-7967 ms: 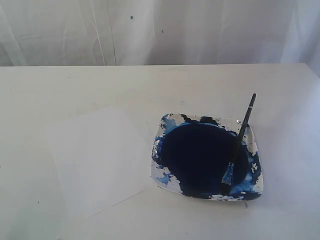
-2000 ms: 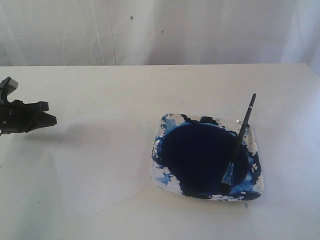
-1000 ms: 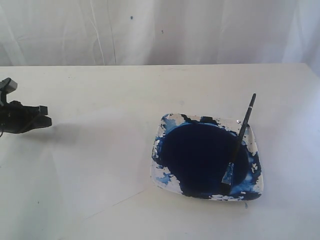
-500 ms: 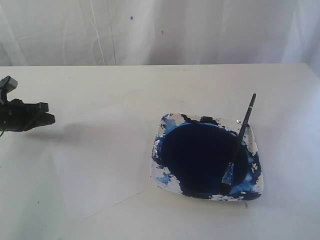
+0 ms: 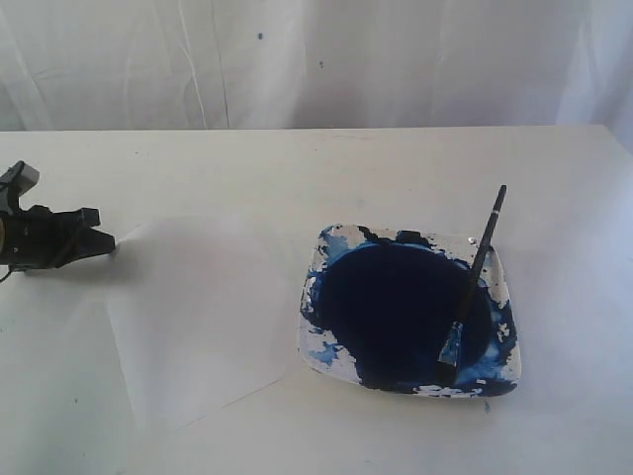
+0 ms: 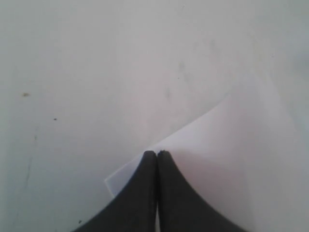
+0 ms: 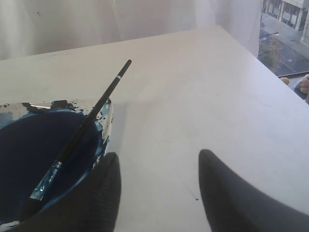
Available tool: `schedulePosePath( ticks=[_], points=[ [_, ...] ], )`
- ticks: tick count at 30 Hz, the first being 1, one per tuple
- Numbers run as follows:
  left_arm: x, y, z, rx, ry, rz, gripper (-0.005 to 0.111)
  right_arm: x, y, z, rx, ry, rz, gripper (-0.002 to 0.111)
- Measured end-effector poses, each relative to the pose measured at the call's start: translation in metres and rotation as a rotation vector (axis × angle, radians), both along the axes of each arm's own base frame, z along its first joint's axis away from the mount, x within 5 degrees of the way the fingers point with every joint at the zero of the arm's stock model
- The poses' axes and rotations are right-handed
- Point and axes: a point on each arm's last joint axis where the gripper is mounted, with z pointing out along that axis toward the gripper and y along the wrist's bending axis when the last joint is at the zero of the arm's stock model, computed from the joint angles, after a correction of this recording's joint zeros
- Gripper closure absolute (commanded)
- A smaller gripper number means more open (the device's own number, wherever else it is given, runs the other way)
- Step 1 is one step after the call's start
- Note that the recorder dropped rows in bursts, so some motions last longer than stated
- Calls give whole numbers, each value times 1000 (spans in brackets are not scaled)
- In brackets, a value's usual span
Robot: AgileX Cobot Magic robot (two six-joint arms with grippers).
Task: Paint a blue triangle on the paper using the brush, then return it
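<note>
The paper (image 5: 198, 307) is a thin white sheet on the white table, left of the paint dish. My left gripper (image 5: 105, 240) is shut over its far left corner, which lies under the jaws. In the left wrist view the black fingers (image 6: 145, 193) press together over the paper (image 6: 231, 145). The sheet is plain white and has no blue triangle on it. The brush (image 5: 473, 282) leans in the dish, bristles in the paint and handle over the far rim. My right gripper (image 7: 158, 157) is open beside the dish, near the brush (image 7: 82, 130), holding nothing.
The square white dish (image 5: 499, 371) holds a large dark navy paint pool, with blue smears on its rim (image 7: 105, 116). A white curtain hangs behind the table. The table's right edge (image 7: 270, 72) lies close to the right gripper.
The left gripper has moved a long way and come lower to the paper corner. The sheet still lies on the table, its far left corner under the jaws. Brush and dish have not moved.
</note>
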Motion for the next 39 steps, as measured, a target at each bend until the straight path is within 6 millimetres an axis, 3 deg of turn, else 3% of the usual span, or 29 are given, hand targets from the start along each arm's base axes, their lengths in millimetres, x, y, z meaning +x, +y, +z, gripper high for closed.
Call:
schedulePosePath(
  ticks=[6,12,21,39],
  points=[
    [5,0,0,-6,-11,-6,107,0,0,0,0,0,0,61],
    [17,-3,18,-129,-88,-7,107,0,0,0,0,0,0,61],
    [8,-3,8,-1,-51,-138,107,0,0,0,0,0,0,61],
    [9,1,5,73,-54,-135,107,0,0,0,0,0,0,61]
  ],
)
